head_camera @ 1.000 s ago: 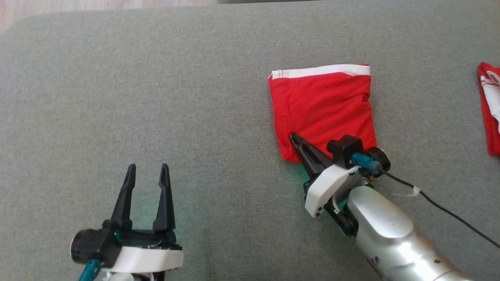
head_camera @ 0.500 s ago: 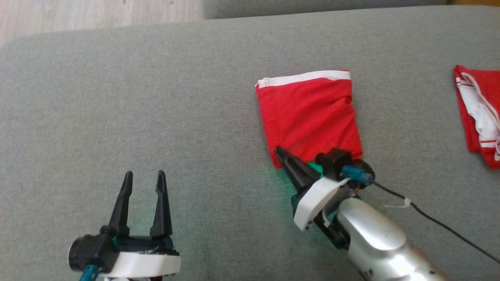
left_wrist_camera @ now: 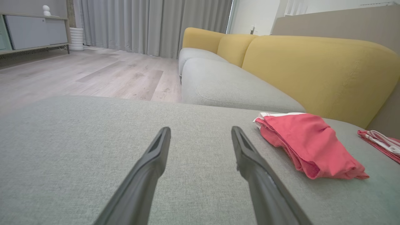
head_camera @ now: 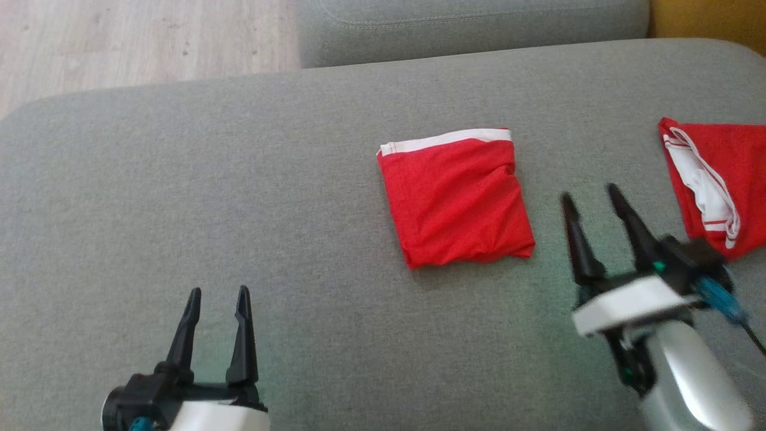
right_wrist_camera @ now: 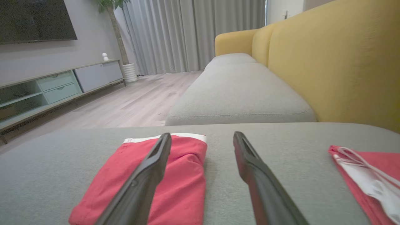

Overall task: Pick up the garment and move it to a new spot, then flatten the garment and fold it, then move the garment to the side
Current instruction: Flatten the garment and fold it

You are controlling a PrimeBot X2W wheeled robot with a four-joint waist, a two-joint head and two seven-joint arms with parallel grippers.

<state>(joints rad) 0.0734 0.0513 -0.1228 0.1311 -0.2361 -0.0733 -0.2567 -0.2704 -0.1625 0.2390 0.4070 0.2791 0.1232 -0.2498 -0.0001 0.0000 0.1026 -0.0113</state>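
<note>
Folded garment (head_camera: pixel 458 203) lies between left fingers (head_camera: pixel 187 329) and right fingers (head_camera: pixel 579 248), both apart.

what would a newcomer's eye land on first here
The folded red garment, white band along its far edge, lies alone in the middle of the grey sofa seat. Next comes a second red and white garment at the right edge, with the right end effector standing open between the two.
</note>
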